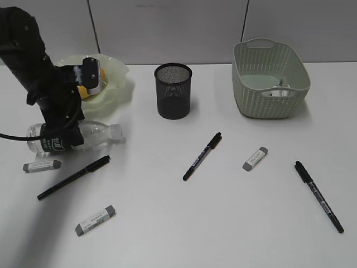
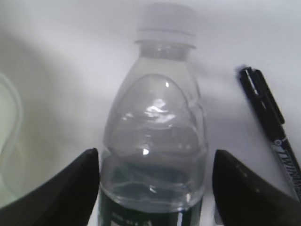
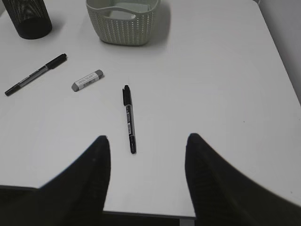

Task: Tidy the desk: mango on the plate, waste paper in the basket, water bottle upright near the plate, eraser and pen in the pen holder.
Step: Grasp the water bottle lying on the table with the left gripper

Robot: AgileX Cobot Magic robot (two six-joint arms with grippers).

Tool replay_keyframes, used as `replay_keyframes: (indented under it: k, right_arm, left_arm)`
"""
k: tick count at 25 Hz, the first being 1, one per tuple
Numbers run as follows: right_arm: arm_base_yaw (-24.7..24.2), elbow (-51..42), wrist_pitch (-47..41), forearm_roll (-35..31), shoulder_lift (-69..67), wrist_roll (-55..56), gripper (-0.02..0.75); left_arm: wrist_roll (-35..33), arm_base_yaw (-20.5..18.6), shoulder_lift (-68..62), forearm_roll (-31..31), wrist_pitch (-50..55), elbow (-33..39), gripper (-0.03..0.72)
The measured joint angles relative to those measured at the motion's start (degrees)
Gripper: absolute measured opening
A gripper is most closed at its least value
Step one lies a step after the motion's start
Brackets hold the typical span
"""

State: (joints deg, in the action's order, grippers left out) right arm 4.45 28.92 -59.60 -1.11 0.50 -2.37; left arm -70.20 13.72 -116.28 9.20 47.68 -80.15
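Lying (sideways) water bottle [image 2: 154,141] between left end effector [image 2: 155,188] fingers [image 2: 66,188]

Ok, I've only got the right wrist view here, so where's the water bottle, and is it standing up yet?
Observer: No, the water bottle lies on its side in front of the plate, with its cap pointing right.
Operator: What's the left gripper doing?
Observer: The left gripper is open, with one finger on each side of the bottle near the label.
Operator: And the mango?
Observer: The mango is on the plate, partly hidden by the left arm.
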Motion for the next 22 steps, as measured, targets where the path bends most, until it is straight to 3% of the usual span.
replay_keyframes:
  k: [17,22]
  right_arm:
    - [0.0,0.0,0.0,0.0,0.0,0.0,0.413]
    - [0.0,0.0,0.0,0.0,0.0,0.0,0.413]
  left_arm:
    - [4.88,0.0,0.0,1.37,1.2,0.0,0.519]
    - [9.35,-0.26,0.0,1.17,1.25,0.0,0.623]
